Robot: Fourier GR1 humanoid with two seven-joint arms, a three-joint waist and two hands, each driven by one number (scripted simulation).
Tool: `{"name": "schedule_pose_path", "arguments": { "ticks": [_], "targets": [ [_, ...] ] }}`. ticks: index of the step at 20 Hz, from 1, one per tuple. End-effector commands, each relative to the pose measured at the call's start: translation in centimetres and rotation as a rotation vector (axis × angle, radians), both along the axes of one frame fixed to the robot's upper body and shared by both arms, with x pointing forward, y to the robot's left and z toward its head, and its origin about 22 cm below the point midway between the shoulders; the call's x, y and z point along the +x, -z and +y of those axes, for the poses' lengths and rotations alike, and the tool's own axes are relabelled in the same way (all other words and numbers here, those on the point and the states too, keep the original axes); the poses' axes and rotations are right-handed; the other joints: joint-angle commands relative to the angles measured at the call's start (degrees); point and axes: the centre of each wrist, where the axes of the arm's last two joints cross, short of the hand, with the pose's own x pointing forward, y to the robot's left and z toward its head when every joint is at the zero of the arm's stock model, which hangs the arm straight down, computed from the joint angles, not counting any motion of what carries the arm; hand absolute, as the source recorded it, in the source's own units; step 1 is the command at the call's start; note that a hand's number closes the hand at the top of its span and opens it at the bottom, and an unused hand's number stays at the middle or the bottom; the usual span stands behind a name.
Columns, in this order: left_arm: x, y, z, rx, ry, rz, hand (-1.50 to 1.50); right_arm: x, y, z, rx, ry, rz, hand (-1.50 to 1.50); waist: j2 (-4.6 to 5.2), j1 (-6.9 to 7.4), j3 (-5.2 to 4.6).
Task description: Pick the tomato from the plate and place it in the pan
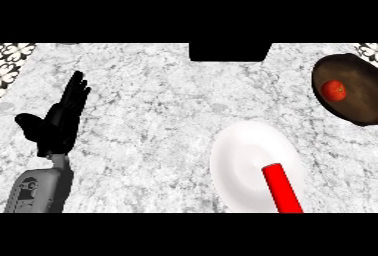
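A red tomato (pixel 334 90) lies on a dark brown plate (pixel 359 107) at the counter's far right, partly cut off by the view's edge. Nearer and to the left of it sits a white round pan (pixel 244 155) with nothing in it. Its red handle (pixel 283 189) points toward the view's lower edge. My left hand (pixel 60 120) rests open at the left side of the counter, fingers straight and pointing up, far from both the plate and the pan. My right hand does not show.
The counter is grey-white marble (pixel 162 110). A dark rectangular block (pixel 229 52) stands at the far edge, middle. Patterned tiles (pixel 15 57) show at the far left and right corners.
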Motion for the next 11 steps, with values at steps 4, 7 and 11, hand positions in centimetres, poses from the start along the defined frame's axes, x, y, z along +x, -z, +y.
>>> {"name": "schedule_pose_path", "arguments": {
  "ticks": [4,7,11],
  "targets": [
    [0.0,0.6,0.9,0.008,-0.015,0.005,0.00,-5.8,-0.9,-3.2,0.037,-0.106,-0.074,-1.50,-0.28,-1.01,-0.08],
    [-0.3,0.9,1.4,-0.005,-0.023,0.018,0.00,-6.0,-0.7,-3.1,0.037,-0.120,-0.050,-1.50,-0.38,-0.94,-0.14],
    [-0.7,1.8,0.4,0.003,-0.002,0.004,0.00,-6.4,-2.5,-3.9,-0.017,-0.102,0.010,-1.50,-0.46,-0.87,-0.21]
  ]
}}
